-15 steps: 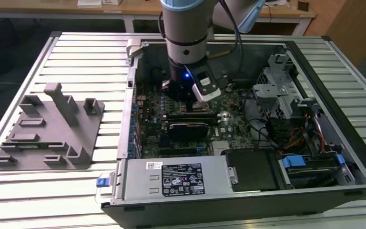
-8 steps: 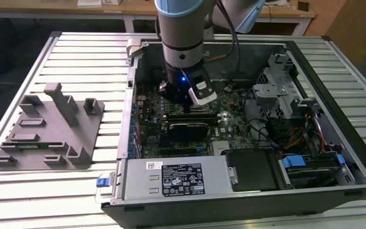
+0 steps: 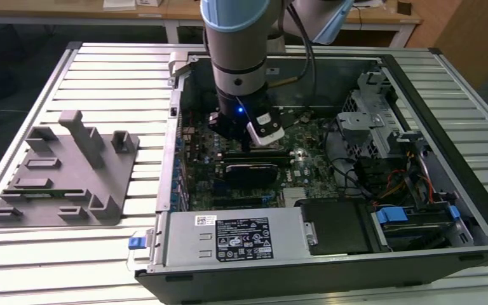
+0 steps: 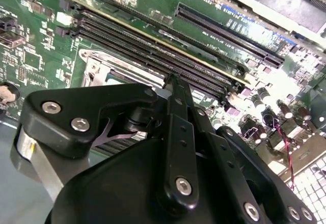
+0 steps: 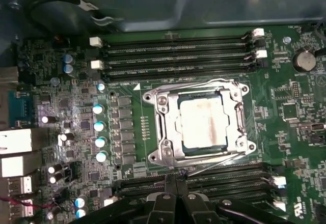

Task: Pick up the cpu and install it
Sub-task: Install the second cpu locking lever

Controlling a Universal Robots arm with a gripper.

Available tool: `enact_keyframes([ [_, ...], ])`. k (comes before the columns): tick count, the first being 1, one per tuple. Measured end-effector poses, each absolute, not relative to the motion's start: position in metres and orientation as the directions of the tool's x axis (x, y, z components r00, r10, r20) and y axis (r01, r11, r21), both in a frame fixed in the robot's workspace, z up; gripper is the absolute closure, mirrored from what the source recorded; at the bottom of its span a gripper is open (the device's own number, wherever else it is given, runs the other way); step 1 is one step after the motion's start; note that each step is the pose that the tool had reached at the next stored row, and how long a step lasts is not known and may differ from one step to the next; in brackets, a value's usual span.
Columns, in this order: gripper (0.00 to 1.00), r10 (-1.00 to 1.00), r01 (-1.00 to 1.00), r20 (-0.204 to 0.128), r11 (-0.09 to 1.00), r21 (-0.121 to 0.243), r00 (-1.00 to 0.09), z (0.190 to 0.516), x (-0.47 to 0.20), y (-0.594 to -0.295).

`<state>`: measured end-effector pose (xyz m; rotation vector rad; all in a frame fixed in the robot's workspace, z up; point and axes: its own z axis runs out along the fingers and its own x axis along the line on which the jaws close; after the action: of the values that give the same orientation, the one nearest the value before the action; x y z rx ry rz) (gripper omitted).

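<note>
The claw [image 5: 175, 199] hung inside the open computer case [image 3: 447, 114], its black fingers [image 5: 168, 203] pressed together with nothing between them, as seen at the bottom centre of the first wrist view. In the second wrist view the same closed fingertips [image 4: 175, 89] stood just above a row of dark memory slots [image 4: 153, 56] on the green motherboard [image 4: 30, 40].

The cpu [image 5: 202, 120] lay flat in the metal-framed socket [image 5: 163, 127] at the middle of the first wrist view, its pale metal top faintly stained. It sat apart from the claw, with the fingertips close to the socket's lower edge.

In the exterior view the arm [image 3: 237, 57] reached down from the top centre of the frame into the case, which also held a power supply [image 3: 227, 236] at the lower centre and a drive cage [image 3: 380, 121] toward the right. The case rested on a slatted tabletop [image 3: 100, 82], and a grey fixture [image 3: 66, 175] stood well apart at the left.
</note>
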<state>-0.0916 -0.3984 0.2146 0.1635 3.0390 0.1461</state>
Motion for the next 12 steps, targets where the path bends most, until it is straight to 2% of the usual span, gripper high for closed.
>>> enact_keyframes([
  [4, 0.89, 0.114, 0.102, -0.086, 0.986, 0.130, -0.990, 0.2128, -0.0946, -0.4004],
  [12, 0.89, 0.116, 0.102, -0.083, 0.982, 0.157, -0.990, 0.2068, -0.0972, -0.4048],
])
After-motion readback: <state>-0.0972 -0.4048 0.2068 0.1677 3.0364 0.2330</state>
